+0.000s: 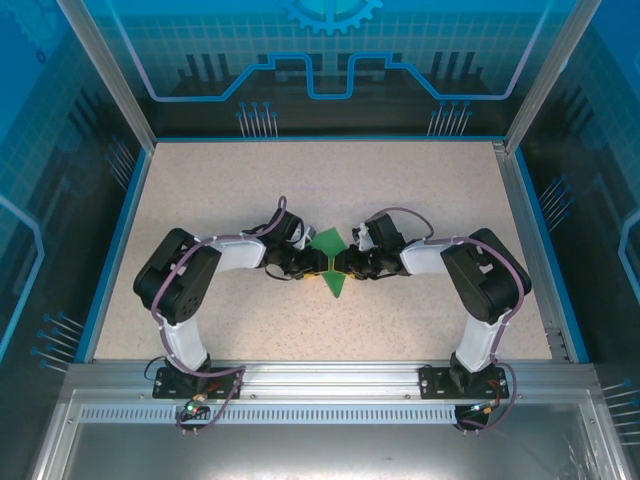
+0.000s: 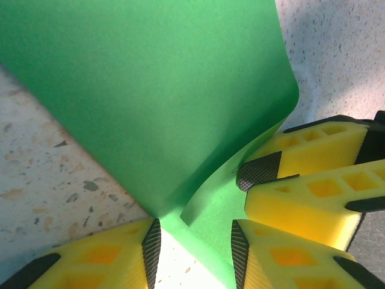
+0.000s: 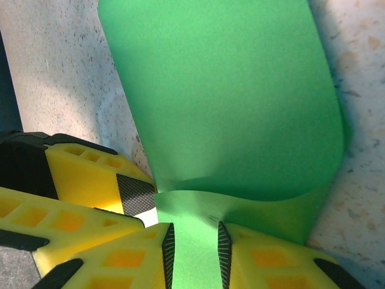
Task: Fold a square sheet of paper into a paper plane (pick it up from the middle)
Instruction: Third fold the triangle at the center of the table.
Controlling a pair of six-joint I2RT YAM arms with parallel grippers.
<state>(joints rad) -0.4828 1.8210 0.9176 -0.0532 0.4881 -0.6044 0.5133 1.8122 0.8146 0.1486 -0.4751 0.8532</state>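
Centre of the desk (image 1: pixel 250 190), and the two arms meet nose to nose over the square sheet of paper (image 1: pixel 330 243), its green corners poking out at 12 and 6 o'clock from the meeting point. The left gripper (image 2: pixel 194 241) sits at 9 o'clock of the sheet, jaws part-way apart with a strip of green filling the gap. The right gripper (image 3: pixel 195 241) sits at 3 o'clock, jaws narrower, paper between them too. Whether either pair of pads is really biting or merely straddling the sheet cannot be told from these close views. The sheet bows up off the desk in a soft curl. It looks light, thin and floppy, likely to crease wherever it is squeezed and to slide out of a loose pinch. The best hold looks to be the middle line, both grippers close together, with gentle pressure.
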